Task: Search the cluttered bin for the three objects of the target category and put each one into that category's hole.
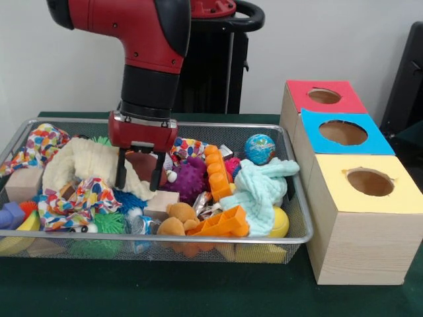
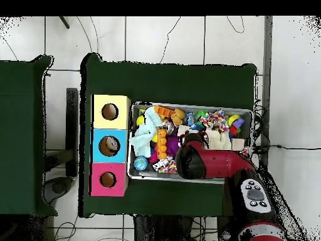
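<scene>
The wire mesh bin [image 1: 198, 238] is full of toys and cloths; it also shows in the overhead view [image 2: 194, 105]. My gripper [image 1: 139, 177] is down in the bin's left middle, open, with its fingers [image 1: 121, 173] either side of a brownish-red lump [image 1: 143, 165], beside a cream cloth [image 1: 82, 165]. A wrinkly see-through plastic piece [image 1: 140, 224] lies at the front rim, and another glinting piece [image 1: 203, 203] lies near the orange bricks. The blue-topped box's hole [image 1: 342, 133] is to the right of the bin, also seen in the overhead view [image 2: 110, 145]. In the overhead view my arm [image 2: 194, 160] hides the gripper.
A red-topped box [image 1: 324, 96] and a yellow-topped box [image 1: 370, 182] flank the blue one. The bin holds a globe ball [image 1: 260, 148], a purple spiky ball [image 1: 188, 178], a mint cloth [image 1: 258, 188], orange bricks [image 1: 221, 224] and a teddy [image 1: 177, 218].
</scene>
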`<state>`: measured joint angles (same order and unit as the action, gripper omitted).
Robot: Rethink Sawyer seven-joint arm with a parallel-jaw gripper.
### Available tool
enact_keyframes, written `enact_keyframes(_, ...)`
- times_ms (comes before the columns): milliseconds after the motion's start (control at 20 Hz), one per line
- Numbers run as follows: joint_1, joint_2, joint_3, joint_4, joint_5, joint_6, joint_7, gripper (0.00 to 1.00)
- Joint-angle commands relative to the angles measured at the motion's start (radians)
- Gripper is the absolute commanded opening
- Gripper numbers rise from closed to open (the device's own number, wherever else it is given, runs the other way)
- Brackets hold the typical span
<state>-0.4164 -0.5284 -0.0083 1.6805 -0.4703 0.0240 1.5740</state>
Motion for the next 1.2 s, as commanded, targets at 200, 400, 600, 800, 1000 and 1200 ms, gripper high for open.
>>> enact_keyframes(200, -0.067, 0.069, 0.198, -0.027, 0.027, 0.097, 0.073, 1.0)
enact_keyframes(400, -0.044, 0.084, 0.175, -0.046, 0.024, 0.068, 0.095, 1.0)
enact_keyframes(600, 0.011, 0.074, 0.092, -0.069, 0.014, 0.029, 0.114, 1.0)
enact_keyframes(800, 0.013, 0.073, 0.088, -0.074, 0.008, 0.034, 0.105, 1.0)
enact_keyframes(1000, 0.037, 0.087, 0.053, -0.097, 0.002, 0.044, 0.099, 1.0)
enact_keyframes(1200, 0.089, 0.094, -0.02, -0.141, -0.007, 0.068, 0.088, 1.0)
